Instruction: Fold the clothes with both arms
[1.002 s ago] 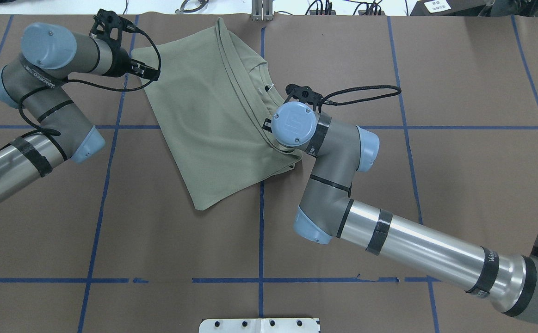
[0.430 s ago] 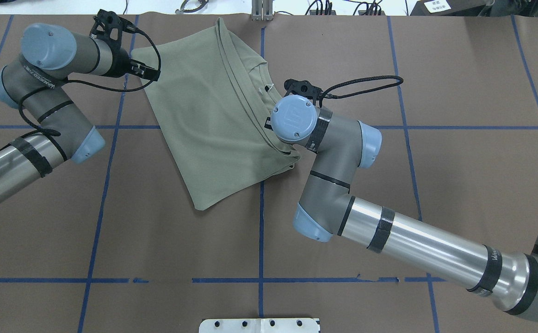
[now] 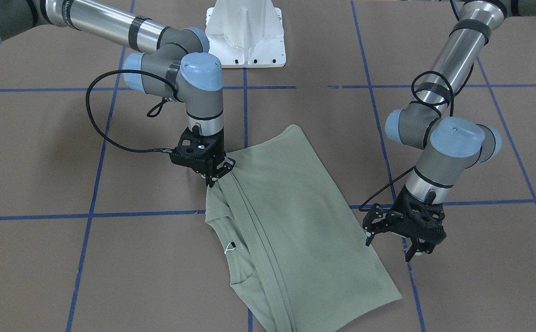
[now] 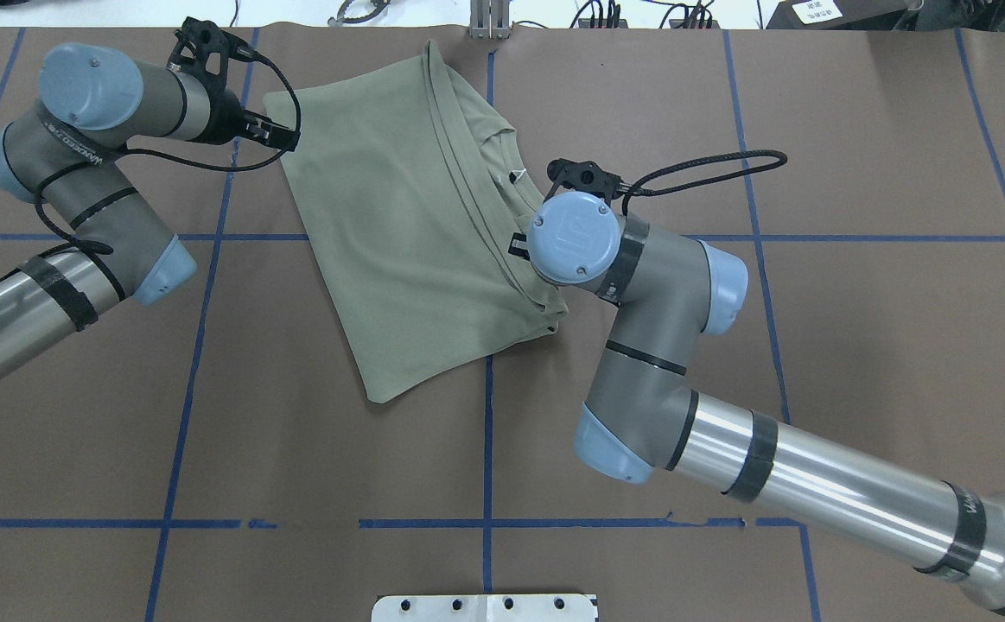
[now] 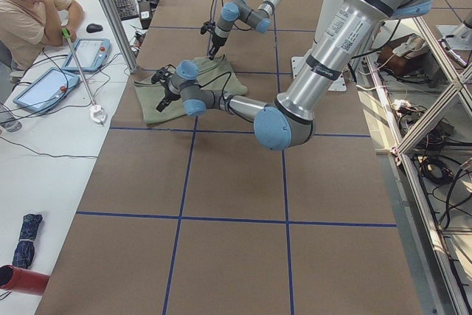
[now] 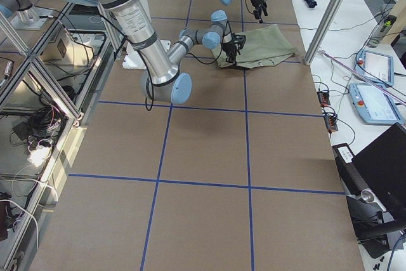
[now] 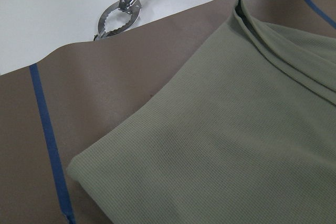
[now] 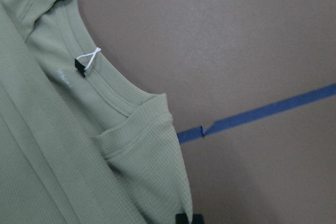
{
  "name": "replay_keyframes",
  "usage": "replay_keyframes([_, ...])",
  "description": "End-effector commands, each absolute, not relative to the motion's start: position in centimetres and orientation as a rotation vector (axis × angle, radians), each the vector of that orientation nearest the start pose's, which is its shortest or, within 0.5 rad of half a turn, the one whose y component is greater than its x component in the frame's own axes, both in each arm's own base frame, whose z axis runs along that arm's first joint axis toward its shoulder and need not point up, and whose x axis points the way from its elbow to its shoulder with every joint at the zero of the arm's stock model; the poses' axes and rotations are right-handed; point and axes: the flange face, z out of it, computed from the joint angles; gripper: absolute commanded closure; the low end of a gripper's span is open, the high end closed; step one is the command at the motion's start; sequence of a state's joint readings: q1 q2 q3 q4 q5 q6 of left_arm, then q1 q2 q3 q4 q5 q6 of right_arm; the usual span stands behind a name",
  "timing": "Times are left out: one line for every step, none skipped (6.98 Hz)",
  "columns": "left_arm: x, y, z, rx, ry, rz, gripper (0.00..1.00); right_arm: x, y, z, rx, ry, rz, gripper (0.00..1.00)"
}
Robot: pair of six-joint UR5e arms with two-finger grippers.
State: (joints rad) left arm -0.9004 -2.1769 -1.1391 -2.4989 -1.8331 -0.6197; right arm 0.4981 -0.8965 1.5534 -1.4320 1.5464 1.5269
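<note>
The sage-green shirt [image 4: 398,225] lies folded lengthwise on the brown table, slanting from the far edge toward the middle. Its ribbed collar and white neck-tag loop [image 4: 515,177] face the right arm. In the front-facing view my right gripper [image 3: 213,179] points down and is shut on the shirt [image 3: 286,221] at its folded edge beside the collar; the right wrist view shows that edge bunched by a black fingertip [image 8: 184,217]. My left gripper [image 3: 387,246] hangs open just off the shirt's opposite long edge, near a corner [image 4: 270,97], holding nothing.
The white base pedestal [image 3: 244,32] stands on the robot's side of the table. The shirt's top reaches the table's far edge, where a metal post [image 4: 489,22] stands. A metal tool [image 7: 118,17] lies on the white bench beyond. A person [image 5: 29,12] sits at that bench.
My right arm has shifted to the right and slightly nearer, dragging the shirt with it. The shirt's far-left corner has slid away from the left gripper, which has stayed still.
</note>
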Motion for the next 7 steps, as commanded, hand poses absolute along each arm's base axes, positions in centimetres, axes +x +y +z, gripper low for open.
replay_keyframes([38.7, -66.2, 39.6, 0.737, 0.850, 0.189, 0.00, -53.2, -37.1, 25.5, 0.250, -0.766, 0.376, 1.00])
replay_keyframes([39.1, -65.9, 39.6, 0.728, 0.858, 0.181, 0.00, -52.9, -33.1, 25.4, 0.229, -0.757, 0.390, 1.00])
replay_keyframes([39.3, -65.8, 39.4, 0.730, 0.865, 0.179, 0.00, -53.1, -31.2, 25.3, 0.243, -0.761, 0.389, 1.00])
replay_keyframes([39.5, -65.6, 39.4, 0.727, 0.868, 0.181, 0.00, -53.2, -30.5, 26.1, 0.239, -0.750, 0.380, 1.00])
replay_keyframes([39.6, -65.6, 39.4, 0.728, 0.869, 0.183, 0.00, -52.8, -30.1, 26.5, 0.238, -0.749, 0.376, 0.74])
replay_keyframes([39.6, -65.6, 39.4, 0.727, 0.870, 0.181, 0.00, -52.8, -29.8, 26.6, 0.266, -0.744, 0.375, 0.01])
replay_keyframes([39.7, -65.5, 39.3, 0.724, 0.875, 0.175, 0.00, -53.1, -29.5, 26.1, 0.259, -0.750, 0.352, 0.00])
